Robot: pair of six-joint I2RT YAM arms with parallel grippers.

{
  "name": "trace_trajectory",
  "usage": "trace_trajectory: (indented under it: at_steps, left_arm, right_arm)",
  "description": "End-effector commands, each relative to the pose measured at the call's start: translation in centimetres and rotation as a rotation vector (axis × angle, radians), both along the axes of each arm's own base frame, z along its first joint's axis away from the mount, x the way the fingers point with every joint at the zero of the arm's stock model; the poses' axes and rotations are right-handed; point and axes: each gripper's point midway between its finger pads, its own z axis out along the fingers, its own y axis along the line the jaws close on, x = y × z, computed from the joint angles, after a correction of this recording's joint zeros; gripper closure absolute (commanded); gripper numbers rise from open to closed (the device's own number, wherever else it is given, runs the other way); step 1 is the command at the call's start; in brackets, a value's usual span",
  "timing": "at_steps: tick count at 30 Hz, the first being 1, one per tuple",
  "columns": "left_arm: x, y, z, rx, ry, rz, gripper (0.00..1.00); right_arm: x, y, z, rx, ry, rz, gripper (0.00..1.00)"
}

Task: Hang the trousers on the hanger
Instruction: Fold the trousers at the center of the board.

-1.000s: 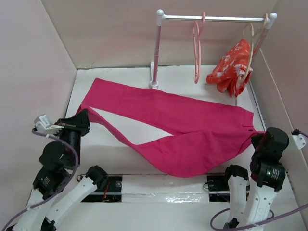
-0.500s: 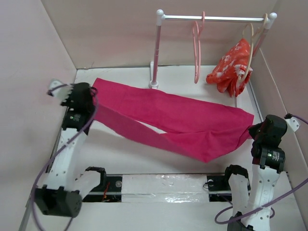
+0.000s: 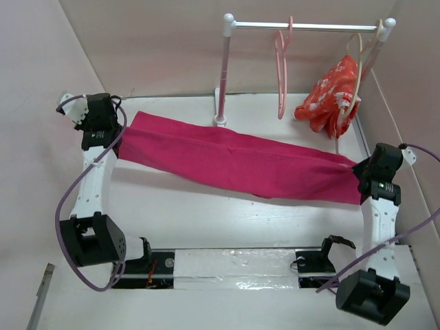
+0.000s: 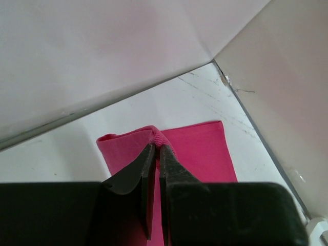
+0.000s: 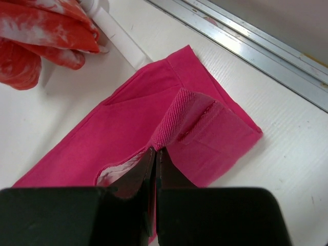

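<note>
Overhead, I am holding the trousers (image 3: 240,165) stretched as a folded band over the surface (image 3: 206,227), with the left tool (image 3: 118,134) gripping one end and the right tool (image 3: 359,180) the other, while the hanger (image 3: 282,75) is hanging on the rail (image 3: 302,27) behind. Through the left wrist, the jaws are pinching a fold of pink cloth. Through the right wrist, they are clamping the ribbed waistband.
</note>
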Motion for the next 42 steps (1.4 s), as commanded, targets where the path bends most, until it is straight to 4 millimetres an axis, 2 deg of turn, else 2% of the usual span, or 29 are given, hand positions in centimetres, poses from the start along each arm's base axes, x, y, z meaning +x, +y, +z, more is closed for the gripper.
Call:
trace_trajectory:
  at_steps: [1,2,4,5,8,9,10,12,14,17,19,20,22,23,25,26,28,29,31,32,34,35,36,37,38,42]
  left_arm:
    - [1.4,1.1,3.5,0.083,-0.084,0.02,1.0]
    - [2.1,1.6,3.2,0.103,-0.055,0.034,1.0]
    - [3.0,2.0,2.7,0.109,-0.02,0.048,1.0]
    - [4.4,2.1,2.4,0.106,-0.005,0.037,1.0]
    - [6.9,1.5,2.2,0.138,0.011,0.02,1.0]
    - [7.5,1.4,2.1,0.167,0.032,0.012,1.0]
    - [8.1,1.2,2.2,0.178,0.032,0.009,1.0]
    - [9.8,1.3,2.0,0.186,0.035,0.007,1.0]
    - [11.4,1.5,1.4,0.195,0.062,0.002,1.0]
    - [12.2,1.5,0.2,0.164,0.086,0.01,1.0]
    - [12.0,1.6,0.7,0.144,0.054,0.011,1.0]
    - [11.6,1.3,2.0,0.135,0.008,0.002,1.0]
    - [10.5,2.0,3.8,0.127,-0.038,0.014,1.0]
    - [9.4,1.6,5.4,0.117,-0.074,0.002,1.0]
    - [7.4,2.2,6.9,0.093,-0.127,0.016,1.0]
    - [5.3,2.0,8.2,0.099,-0.161,0.025,1.0]
    - [3.1,1.9,9.1,0.109,-0.177,0.033,1.0]
    - [0.7,1.9,9.9,0.119,-0.184,0.054,1.0]
    - [-1.6,1.9,10.4,0.129,-0.184,0.07,1.0]
    - [-3.8,1.8,10.8,0.136,-0.19,0.088,1.0]
    - [-5.6,1.7,10.8,0.141,-0.188,0.097,1.0]
    - [-7.0,1.7,10.3,0.145,-0.177,0.107,1.0]
    - [-7.6,1.7,9.7,0.145,-0.168,0.109,1.0]
    - [-8.0,1.6,9.1,0.144,-0.156,0.112,1.0]
    - [-8.5,1.8,7.4,0.146,-0.119,0.122,1.0]
    - [-8.2,2.0,4.1,0.142,-0.037,0.131,1.0]
  right_arm:
    - [3.1,-1.9,3.2,-0.071,-0.126,-0.013,1.0]
    - [3.9,-2.2,2.4,-0.061,-0.104,-0.015,1.0]
    - [5.0,-2.6,2.5,-0.06,-0.108,-0.017,1.0]
    - [5.8,-2.9,1.4,-0.047,-0.078,-0.018,1.0]
    - [7.2,-4.0,1.1,-0.049,-0.068,-0.033,1.0]
    - [7.6,-4.7,0.1,-0.034,-0.037,-0.047,1.0]
    - [8.1,-5.1,0.4,-0.024,-0.042,-0.051,1.0]
    - [8.8,-5.8,-0.5,0.01,-0.037,-0.068,1.0]
    - [9.6,-6.1,-0.2,0.011,-0.051,-0.064,1.0]
    - [9.8,-6.3,-0.2,0.014,-0.049,-0.074,1.0]
    - [9.4,-6.0,1.1,-0.005,-0.11,-0.075,1.0]
    - [9.2,-5.9,1.4,-0.011,-0.129,-0.074,1.0]
    - [8.5,-5.5,1.1,-0.012,-0.148,-0.072,1.0]
    - [8.4,-4.9,1.7,-0.008,-0.181,-0.051,1.0]
    - [8.0,-4.2,0.8,0.01,-0.192,-0.036,1.0]
    - [7.8,-3.6,1.1,0.021,-0.209,-0.017,1.0]
    - [7.3,-3.0,0.3,0.039,-0.202,0.0,1.0]
    - [7.2,-2.5,0.3,0.048,-0.209,0.017,1.0]
    - [6.7,-2.0,1.1,0.044,-0.239,0.029,1.0]
    - [6.5,-1.7,1.0,0.049,-0.242,0.044,1.0]
    - [6.1,-1.2,1.9,0.042,-0.273,0.056,1.0]
    - [6.0,-0.9,1.9,0.044,-0.28,0.068,1.0]
    - [6.0,-0.9,2.0,0.044,-0.285,0.071,1.0]
    - [5.9,-0.7,2.2,0.044,-0.288,0.075,1.0]
    - [5.9,-0.8,2.2,0.036,-0.282,0.075,1.0]
    - [5.9,-1.9,2.4,0.014,-0.266,0.057,1.0]
